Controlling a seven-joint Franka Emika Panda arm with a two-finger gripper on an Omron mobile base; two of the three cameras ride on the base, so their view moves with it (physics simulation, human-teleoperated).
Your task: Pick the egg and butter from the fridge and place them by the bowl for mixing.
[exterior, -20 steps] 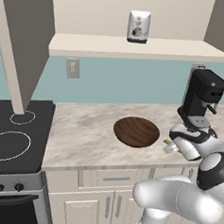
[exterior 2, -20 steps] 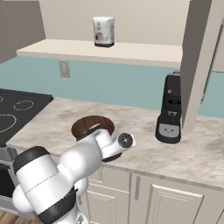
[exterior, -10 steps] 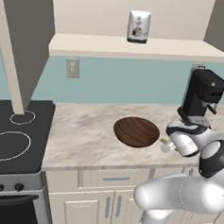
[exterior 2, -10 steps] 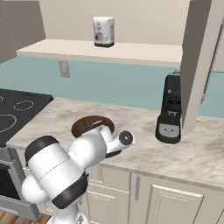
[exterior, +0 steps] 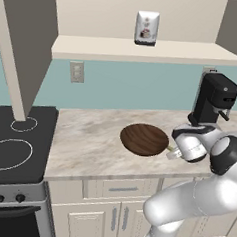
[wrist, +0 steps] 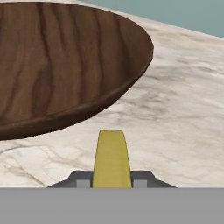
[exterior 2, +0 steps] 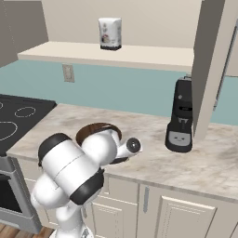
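The gripper [wrist: 112,183] is clamped on the butter [wrist: 112,159], a slim yellow stick poking out from between the fingers toward the bowl [wrist: 61,65]. In the hand view the stick sits low over the marble counter [wrist: 183,118], just short of the bowl's rim; I can't tell if its tip is actually touching the counter.

From the left base view the bowl [exterior: 144,139] sits mid-counter, and the hand [exterior: 174,153] is just off its right edge, with a bit of the yellow showing there. A black coffee machine [exterior: 212,99] stands further right, near the wall. The stove [exterior: 13,148] is over on the far left, well apart from the bowl. Up on the shelf [exterior: 145,50] there's a white box [exterior: 147,28].

In the right base view the arm covers most of the bowl [exterior 2: 95,129], so only its far rim peeks out, and the coffee machine [exterior 2: 180,116] sits to the right by a tall grey panel [exterior 2: 211,65].
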